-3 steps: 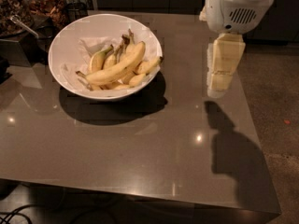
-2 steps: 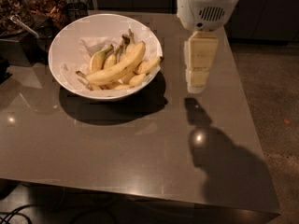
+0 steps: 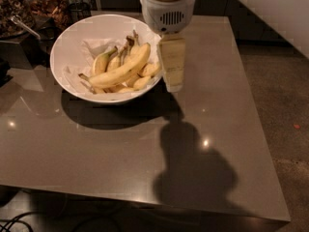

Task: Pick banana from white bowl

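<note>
The white bowl [image 3: 72,42] stands at the back left of the grey table [image 3: 145,153], lined with white paper. The banana [image 3: 120,69], long and yellow, lies on top of several shorter bananas [image 3: 107,61] in the bowl, slanting up to the right. My gripper [image 3: 174,81] hangs from the white wrist housing [image 3: 168,6] just right of the bowl's right rim, above the table, with its pale fingers pointing down. It is close beside the banana's upper end and holds nothing that shows.
Dark containers and clutter [image 3: 29,8] stand behind and left of the bowl. The table's right edge [image 3: 256,105] drops to a speckled floor. My arm casts a large shadow [image 3: 193,168] on the table's front right.
My gripper has moved left across the table, from well right of the bowl to just beside its right rim. The bowl and bananas have not moved.
</note>
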Action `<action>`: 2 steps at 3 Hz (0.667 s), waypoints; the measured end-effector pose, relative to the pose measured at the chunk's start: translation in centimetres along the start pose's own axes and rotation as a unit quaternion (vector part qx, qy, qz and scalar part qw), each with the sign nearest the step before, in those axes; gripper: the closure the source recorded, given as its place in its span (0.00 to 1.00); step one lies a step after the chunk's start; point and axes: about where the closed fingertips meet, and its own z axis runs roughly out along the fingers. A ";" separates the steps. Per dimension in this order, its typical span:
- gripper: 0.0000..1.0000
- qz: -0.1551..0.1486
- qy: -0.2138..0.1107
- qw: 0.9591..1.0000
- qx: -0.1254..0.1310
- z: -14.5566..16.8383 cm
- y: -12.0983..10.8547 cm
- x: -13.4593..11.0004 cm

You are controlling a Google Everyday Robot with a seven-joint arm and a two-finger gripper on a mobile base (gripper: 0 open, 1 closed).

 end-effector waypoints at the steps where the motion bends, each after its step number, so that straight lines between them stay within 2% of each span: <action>1: 0.00 -0.020 0.009 1.000 0.003 1.0 -1.6 -1.4; 2: 0.00 -0.042 0.014 0.999 0.005 1.7 -2.8 -2.8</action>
